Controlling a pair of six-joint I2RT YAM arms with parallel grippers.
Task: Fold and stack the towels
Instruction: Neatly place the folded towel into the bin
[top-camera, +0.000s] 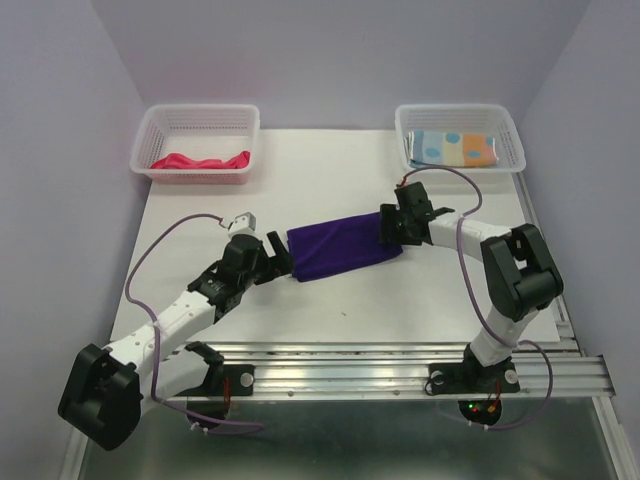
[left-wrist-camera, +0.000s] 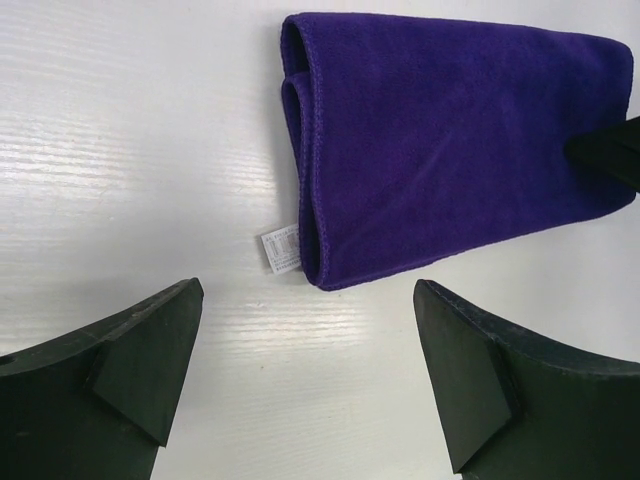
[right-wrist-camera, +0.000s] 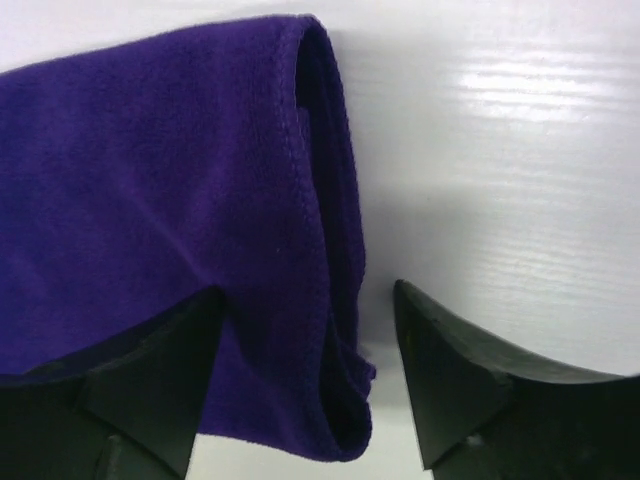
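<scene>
The purple towel (top-camera: 343, 249) lies folded mid-frame on the desk (top-camera: 330, 310). The left pincer (left-wrist-camera: 308, 288) gapes wide and empty just beside its left end. The right pincer (right-wrist-camera: 308, 290) stands wide astride its right edge. The right one should pinch every layer together before moving the towel.

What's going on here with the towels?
Two arms are at a purple towel, which lies folded in the middle of the table. The left gripper is open just short of its left end, not touching. The right gripper is open at the right end, one finger over the cloth, the other past its edge. A pink towel lies crumpled in the left basket; a spotted towel lies folded in the right basket.
</scene>
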